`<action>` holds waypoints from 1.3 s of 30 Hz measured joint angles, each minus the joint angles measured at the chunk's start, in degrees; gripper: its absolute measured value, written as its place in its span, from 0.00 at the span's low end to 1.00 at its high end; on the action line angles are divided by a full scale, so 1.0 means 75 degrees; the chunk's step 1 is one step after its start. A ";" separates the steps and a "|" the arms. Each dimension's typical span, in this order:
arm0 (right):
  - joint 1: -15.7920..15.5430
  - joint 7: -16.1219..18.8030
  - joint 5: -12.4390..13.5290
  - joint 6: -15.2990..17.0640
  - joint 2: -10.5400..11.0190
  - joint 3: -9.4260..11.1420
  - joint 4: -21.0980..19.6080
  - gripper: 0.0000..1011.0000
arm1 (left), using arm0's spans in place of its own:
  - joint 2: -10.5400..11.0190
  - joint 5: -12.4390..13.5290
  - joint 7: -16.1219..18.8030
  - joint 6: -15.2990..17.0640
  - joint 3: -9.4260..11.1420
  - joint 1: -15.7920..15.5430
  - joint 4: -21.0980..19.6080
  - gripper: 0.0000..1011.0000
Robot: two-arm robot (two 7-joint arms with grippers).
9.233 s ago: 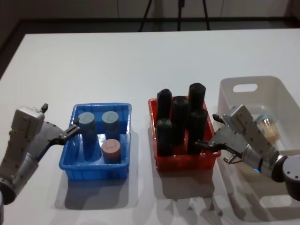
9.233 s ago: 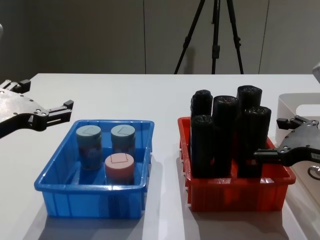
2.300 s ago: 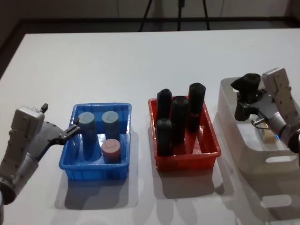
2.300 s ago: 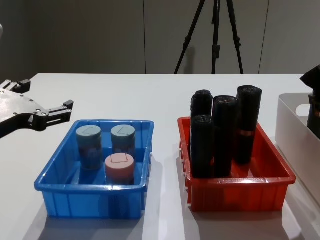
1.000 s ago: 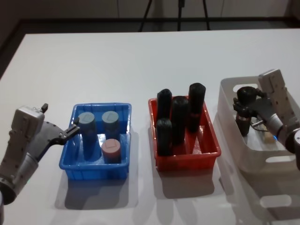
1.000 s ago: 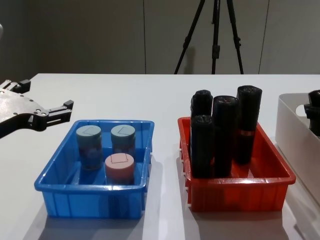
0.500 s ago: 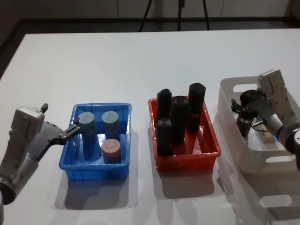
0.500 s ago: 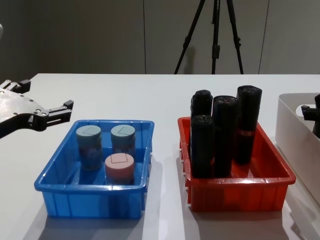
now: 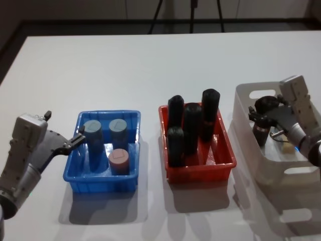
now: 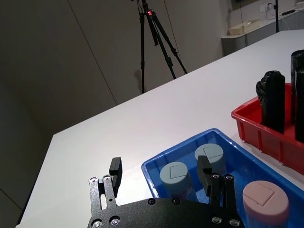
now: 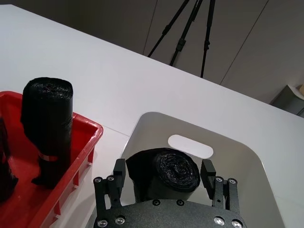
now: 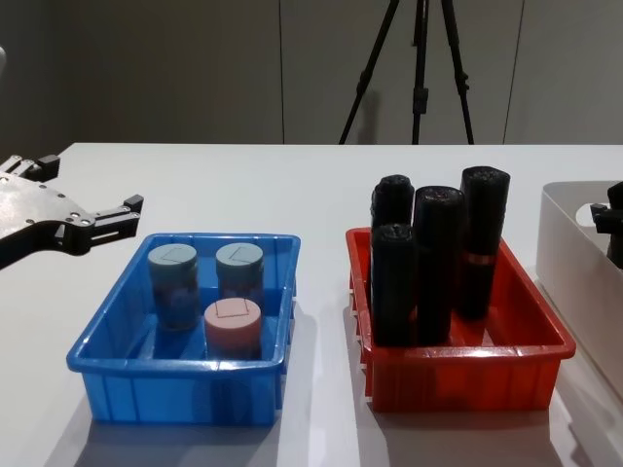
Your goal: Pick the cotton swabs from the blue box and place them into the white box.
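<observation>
right gripper straddles matte black cylinder.

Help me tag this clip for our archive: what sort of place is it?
Probably a lab or studio set up for recording: a plain white table, a camera tripod behind it against bare wall panels, and sorting bins such as the blue box.

A red bin with four black rolls standing upright sits mid-table, another black roll stands to its right, a tripod stands beyond the table.
</observation>
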 joint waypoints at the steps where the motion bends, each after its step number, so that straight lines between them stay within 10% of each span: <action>1: -0.0068 0.0032 0.0022 0.0020 0.0019 0.0024 -0.0119 0.99 | 0.0000 0.0000 0.0000 0.0000 0.0000 0.0000 0.0000 0.99; 39: -0.1637 0.0441 0.0530 -0.0126 0.0458 0.0445 -0.2028 0.99 | 0.0000 0.0000 0.0000 0.0000 0.0000 0.0000 0.0000 0.99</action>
